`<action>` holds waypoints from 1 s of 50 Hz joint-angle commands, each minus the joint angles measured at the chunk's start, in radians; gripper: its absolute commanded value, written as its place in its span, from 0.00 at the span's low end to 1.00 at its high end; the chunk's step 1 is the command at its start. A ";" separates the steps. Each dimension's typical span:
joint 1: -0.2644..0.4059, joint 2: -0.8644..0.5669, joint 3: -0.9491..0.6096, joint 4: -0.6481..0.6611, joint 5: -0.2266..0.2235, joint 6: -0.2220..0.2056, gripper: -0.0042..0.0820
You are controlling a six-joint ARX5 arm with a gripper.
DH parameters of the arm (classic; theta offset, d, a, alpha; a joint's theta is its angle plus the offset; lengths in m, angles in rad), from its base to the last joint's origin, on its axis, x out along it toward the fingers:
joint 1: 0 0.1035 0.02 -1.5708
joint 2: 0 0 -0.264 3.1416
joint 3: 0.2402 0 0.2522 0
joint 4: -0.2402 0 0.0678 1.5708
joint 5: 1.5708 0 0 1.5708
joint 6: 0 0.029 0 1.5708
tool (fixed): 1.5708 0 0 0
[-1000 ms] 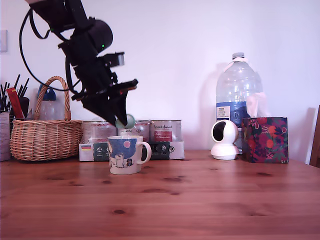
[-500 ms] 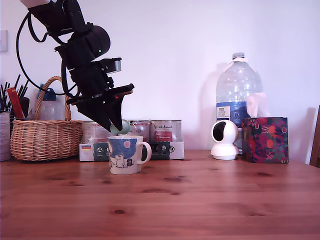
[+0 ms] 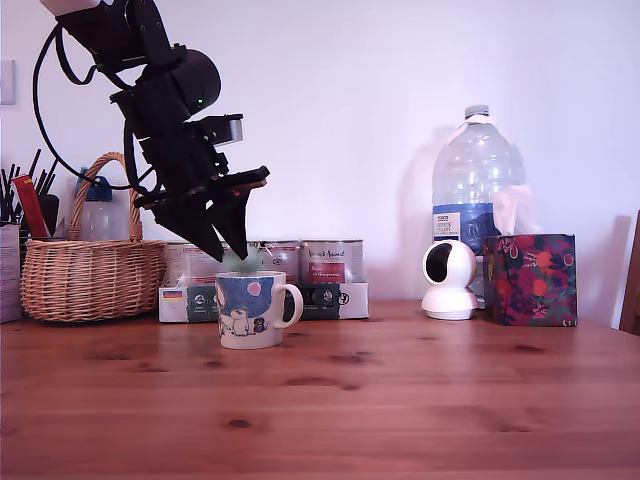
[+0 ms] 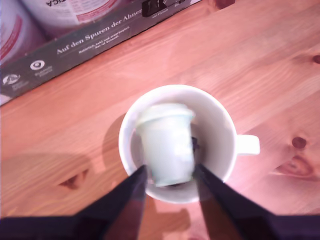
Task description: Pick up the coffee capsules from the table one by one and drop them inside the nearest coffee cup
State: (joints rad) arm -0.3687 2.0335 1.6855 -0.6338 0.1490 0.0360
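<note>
The white coffee cup [image 3: 248,310] with a blue night scene stands on the wooden table [image 3: 400,400]. My gripper [image 3: 230,255] hangs just above its rim, fingers pointing down. In the wrist view one pale grey-green coffee capsule [image 4: 167,142] sits over the mouth of the cup [image 4: 220,125], slightly blurred, its bulk just past the tips of my gripper [image 4: 171,172]. The jaws stand apart beside its end, and it looks loose. In the exterior view the capsule [image 3: 240,263] is a faint smear at the rim. No other capsule shows.
Behind the cup stand silver tins [image 3: 330,262] on a dark carton [image 3: 320,298], which the wrist view also shows as a carton [image 4: 100,42]. A wicker basket [image 3: 90,275] is at the exterior view's left. A white camera [image 3: 448,280], water bottle [image 3: 475,190] and floral box [image 3: 530,280] are at its right.
The arm came down and toward the exterior view's left over the cup, then held still. The capsule, clear between the fingertips half a second ago, now sits lower and blurred at the rim.
</note>
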 commanded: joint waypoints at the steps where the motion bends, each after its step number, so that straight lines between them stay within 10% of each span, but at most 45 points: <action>1: 0.000 0.011 0.006 -0.006 0.004 -0.001 0.95; 19: -0.001 0.000 0.007 -0.037 0.007 0.035 0.89; 32: -0.003 -0.104 0.007 -0.109 0.012 0.063 0.01; 50: -0.003 -0.296 -0.001 -0.178 0.045 0.068 0.04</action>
State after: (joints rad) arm -0.3698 1.7473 1.6859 -0.8066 0.1864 0.0940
